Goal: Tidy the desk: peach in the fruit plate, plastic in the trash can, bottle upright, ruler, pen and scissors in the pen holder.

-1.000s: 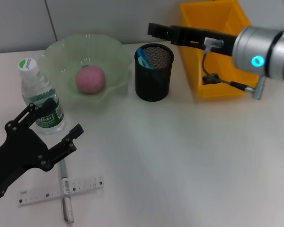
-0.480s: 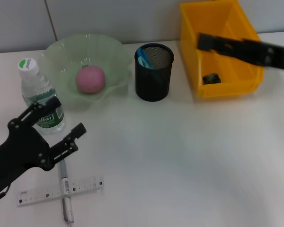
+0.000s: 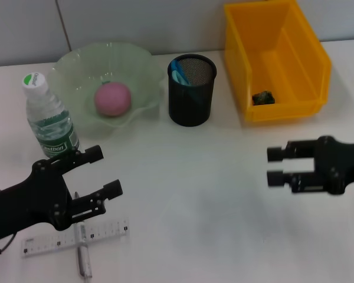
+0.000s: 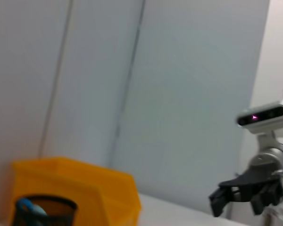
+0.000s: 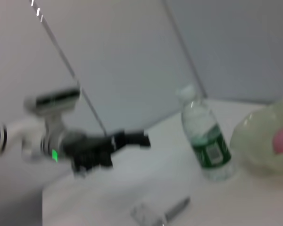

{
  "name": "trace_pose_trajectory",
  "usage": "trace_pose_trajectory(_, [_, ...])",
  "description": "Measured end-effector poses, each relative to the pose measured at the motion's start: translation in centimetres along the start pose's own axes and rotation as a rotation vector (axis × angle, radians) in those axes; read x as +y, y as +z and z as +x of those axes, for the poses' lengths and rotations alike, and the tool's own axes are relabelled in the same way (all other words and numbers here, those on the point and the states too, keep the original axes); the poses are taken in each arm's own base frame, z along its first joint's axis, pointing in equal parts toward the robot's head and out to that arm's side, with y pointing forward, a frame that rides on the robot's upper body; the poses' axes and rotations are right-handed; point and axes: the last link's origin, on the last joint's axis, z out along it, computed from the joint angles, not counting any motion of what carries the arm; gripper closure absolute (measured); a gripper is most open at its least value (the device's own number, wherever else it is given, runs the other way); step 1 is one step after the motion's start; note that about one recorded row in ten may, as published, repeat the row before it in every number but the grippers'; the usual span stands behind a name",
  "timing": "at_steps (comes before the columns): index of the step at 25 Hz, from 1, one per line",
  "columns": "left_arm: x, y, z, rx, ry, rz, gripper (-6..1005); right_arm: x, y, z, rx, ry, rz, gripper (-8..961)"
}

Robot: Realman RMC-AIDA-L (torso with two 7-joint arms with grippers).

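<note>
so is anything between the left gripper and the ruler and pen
Nothing visible. The open left gripper hovers right above the ruler and the pen lying across it; the bottle stands farther back, out of the way.

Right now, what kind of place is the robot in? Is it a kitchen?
Probably not a kitchen. It looks like a desk set up for a tidying test: a white table holding a black mesh pen holder, a clear ruler, and a yellow plastic bin, against a plain grey wall.
</note>
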Motion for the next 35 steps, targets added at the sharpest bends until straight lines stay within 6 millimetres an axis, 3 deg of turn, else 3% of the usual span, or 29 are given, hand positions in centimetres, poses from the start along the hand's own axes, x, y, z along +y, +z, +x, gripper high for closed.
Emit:
trace_pose_trajectory(8, [-0.8,0.3,2.8,-0.125,-0.043,-0.078,208,-0.1,1.9,0.7,0.150,-0.132,0.004,300])
trace_pose_trajectory(12, [-0.9,0.4,3.1,-0.132,-0.040,-0.081,208,-0.4,2.9,0.8,0.209,-0.182,0.015,297])
trace_pose_trajectory(13, [-1.2,0.5,4.1,-0.172,-0.027,-0.091,208,-0.5,3.1,0.8,0.215,-0.193,0.016,296])
trace_pose_trajectory(16, [-1.2,0.6,4.5,-0.196,-0.014,-0.096,208,-0.7,3.7,0.9,0.224,-0.228,0.020,234])
trace_pose_trajectory(17, [-1.5,0.7,5.9,-0.289,0.038,-0.110,208,-0.7,3.9,0.9,0.224,-0.241,0.023,213])
trace_pose_trajectory(21, [-1.8,0.9,6.9,-0.376,0.071,-0.108,209,-0.8,4.1,0.9,0.220,-0.269,0.026,175])
trace_pose_trajectory(24, [-2.4,1.7,8.5,-0.545,0.110,-0.101,209,-0.7,4.3,0.9,0.230,-0.283,0.019,179])
trace_pose_trajectory(27, [-2.5,1.9,8.8,-0.582,0.112,-0.102,209,-0.8,4.4,0.9,0.231,-0.301,0.022,179])
trace_pose_trajectory(30, [-2.8,3.4,10.0,-0.720,0.111,-0.131,209,-1.1,4.4,0.9,0.229,-0.306,0.040,179])
trace_pose_trajectory(35, [-2.6,5.5,10.0,-0.884,0.133,-0.181,209,-1.4,4.8,0.8,0.232,-0.309,0.056,180])
